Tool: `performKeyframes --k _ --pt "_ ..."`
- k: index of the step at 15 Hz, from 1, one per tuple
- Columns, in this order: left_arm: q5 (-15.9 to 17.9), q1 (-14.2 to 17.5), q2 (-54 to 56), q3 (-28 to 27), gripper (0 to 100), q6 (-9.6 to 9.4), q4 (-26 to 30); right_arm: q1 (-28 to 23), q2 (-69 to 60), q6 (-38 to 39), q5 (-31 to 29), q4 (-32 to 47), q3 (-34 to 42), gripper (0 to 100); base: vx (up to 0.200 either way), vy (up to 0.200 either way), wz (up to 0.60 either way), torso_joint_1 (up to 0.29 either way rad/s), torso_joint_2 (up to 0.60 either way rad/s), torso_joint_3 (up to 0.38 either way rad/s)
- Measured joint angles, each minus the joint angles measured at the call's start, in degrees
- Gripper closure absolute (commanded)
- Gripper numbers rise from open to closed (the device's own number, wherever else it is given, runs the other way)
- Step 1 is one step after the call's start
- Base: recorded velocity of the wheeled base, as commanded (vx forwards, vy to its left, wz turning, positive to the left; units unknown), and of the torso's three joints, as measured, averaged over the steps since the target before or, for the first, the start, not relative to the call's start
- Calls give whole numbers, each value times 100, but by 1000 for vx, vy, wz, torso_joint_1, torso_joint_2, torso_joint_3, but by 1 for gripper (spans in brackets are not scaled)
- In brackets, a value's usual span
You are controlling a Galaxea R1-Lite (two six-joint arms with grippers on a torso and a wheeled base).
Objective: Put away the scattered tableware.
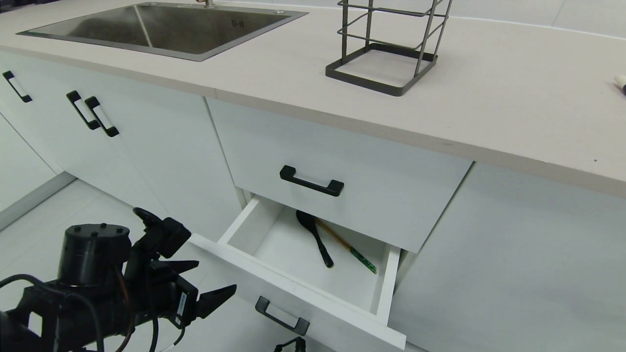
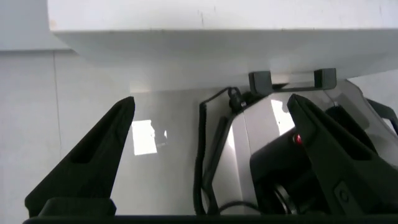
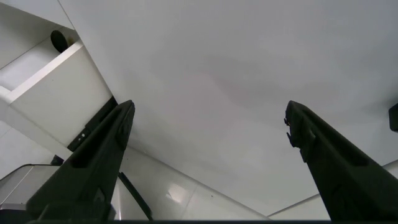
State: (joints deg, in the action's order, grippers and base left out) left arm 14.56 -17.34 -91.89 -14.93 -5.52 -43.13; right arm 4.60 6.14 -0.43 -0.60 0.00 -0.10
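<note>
The lower drawer [image 1: 274, 281] stands pulled out beneath the countertop. Inside it lie a black spoon [image 1: 315, 237] and a pair of brown chopsticks with green ends [image 1: 349, 247], side by side and partly tucked under the closed drawer above. My left gripper [image 1: 216, 276] hangs low, left of the drawer front, open and empty. In the left wrist view that gripper [image 2: 210, 102] looks down at the outer face of the drawer front and its black handle [image 2: 292, 79]. My right gripper [image 3: 208, 107] is open and empty, facing the closed cabinet front right of the drawer, where the spoon's [image 3: 59, 40] dark end peeks over the wall.
A dark wire rack [image 1: 386, 49] stands empty on the beige counter, with a steel sink [image 1: 166, 27] at the back left. A small item [image 1: 621, 84] lies at the counter's right edge. Cabinet doors with black handles [image 1: 93, 113] run along the left, with bare floor below.
</note>
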Motion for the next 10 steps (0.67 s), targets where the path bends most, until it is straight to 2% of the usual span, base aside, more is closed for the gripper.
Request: performKeyframes --k 4,10 --pt "2 9 -544 5 0 5 -1008 2 0 0 0 0 0 0 0 0 0 0 0 0" --pt "2 37 -1122 -179 0 57 -1686 2 0 0 -2 0 0 0 0 0 0 0 0 0"
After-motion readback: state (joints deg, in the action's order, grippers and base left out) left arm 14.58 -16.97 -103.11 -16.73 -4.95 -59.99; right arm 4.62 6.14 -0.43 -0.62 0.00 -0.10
